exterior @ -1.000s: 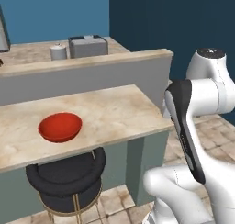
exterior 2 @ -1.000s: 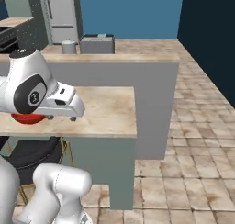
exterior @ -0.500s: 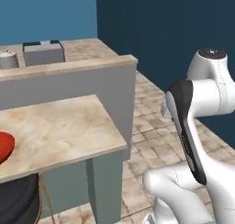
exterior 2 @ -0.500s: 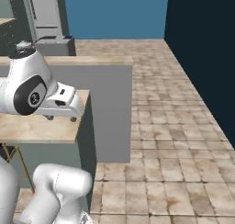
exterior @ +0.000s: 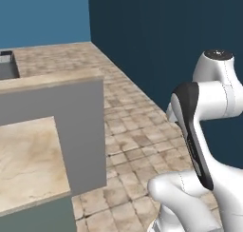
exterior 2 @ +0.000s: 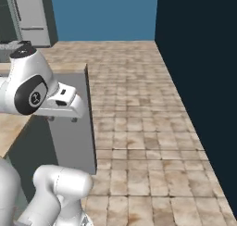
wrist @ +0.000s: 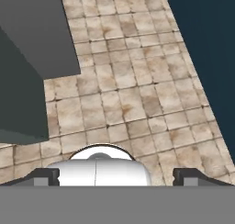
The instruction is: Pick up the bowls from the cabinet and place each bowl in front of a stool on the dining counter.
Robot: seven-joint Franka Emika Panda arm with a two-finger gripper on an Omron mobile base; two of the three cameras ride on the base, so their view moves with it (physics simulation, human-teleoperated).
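Clearly the jaws (wrist: 117,175) stand wide apart with nothing between them, the two dark tips sitting at opposite sides of the hand view and looking down at bare tiled floor (wrist: 137,94). In the right base view the hand hangs out from the arm's white elbow, level with the corner of the grey-green panel wall (exterior 2: 74,128) and just beside it.

Taking that wall as the landmark: the dining counter (exterior: 26,164), a beige marble top, lies on its near side at the left of the left base view, with a raised marble ledge (exterior: 52,80) capping the wall above it. Beyond the wall the tiled floor runs out to a dark blue wall (exterior: 156,45). Far behind it, a steel fridge (exterior 2: 30,16) stands against the lighter blue wall.

No bowl is in sight from here, neither on the visible stretch of counter nor in the jaws, and the cabinet and stool are out of frame too, so where the bowls sit cannot be told. My reading is that the base is between stations and a bowl is left to fetch.

The risk is the hand's closeness to the panel corner: if the base turns or drives with the arm held out like this, the hand could clip the wall or the ledge. Reaching before the cabinet is squarely ahead could also mean a poor approach.
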